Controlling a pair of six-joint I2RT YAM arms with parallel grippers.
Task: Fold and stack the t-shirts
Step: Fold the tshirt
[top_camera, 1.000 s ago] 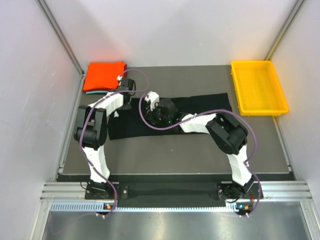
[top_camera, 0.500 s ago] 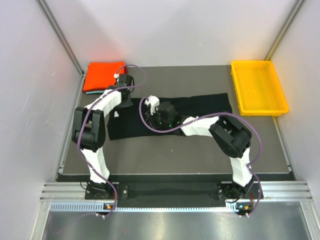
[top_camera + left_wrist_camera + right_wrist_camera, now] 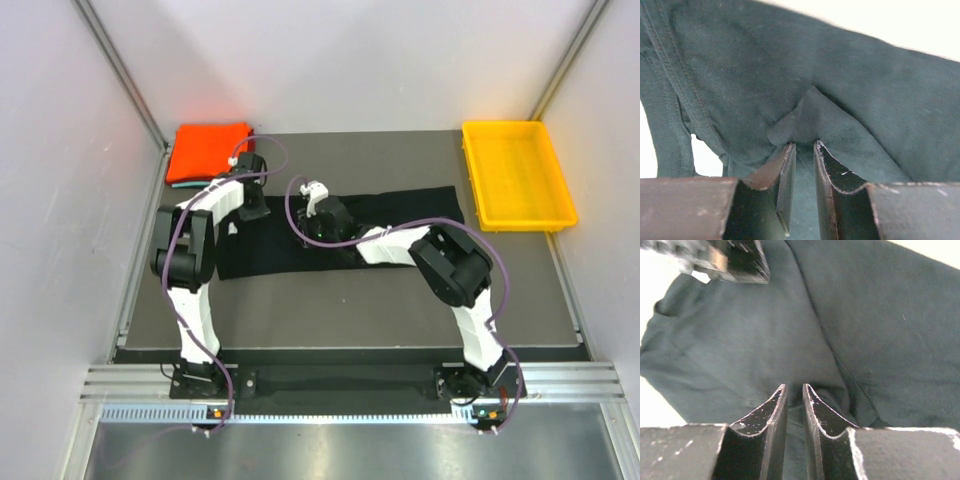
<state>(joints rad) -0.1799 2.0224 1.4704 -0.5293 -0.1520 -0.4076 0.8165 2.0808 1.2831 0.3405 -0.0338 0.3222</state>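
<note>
So the dark counter (image 3: 350, 310) takes up most of the overhead view, and the black t-shirt (image 3: 420, 210) lies flat across the middle of it. It runs as a long strip from the left side almost over to the tray. It's folded lengthwise but not folded up shorter yet, and a bit rumpled at the left end.

The yellow tray (image 3: 515, 170) sits in the far right corner, and the shirt's right end is just beside its near left corner. Over in the far left corner there's the folded orange-red t-shirt (image 3: 210, 148), lying on top of a teal t-shirt (image 3: 185, 184). Only a thin strip of the teal one peeks out at the near edge.

Both arms are bent in over the left half of the black shirt. The left arm (image 3: 215, 200) reaches its far left part, close to the orange-red one. The right arm (image 3: 390, 245) stretches across from the right, ending just right of it, over the middle of the shirt's width.

Wrist views:
- The left jaws are nearly together, with a little raised pucker of black cloth (image 3: 865, 90) just beyond the tips.
- The right jaws show the same deal: a narrow gap, cloth (image 3: 880, 315) creased up just beyond the tips. The other arm's tip shows at the top left corner.
</note>
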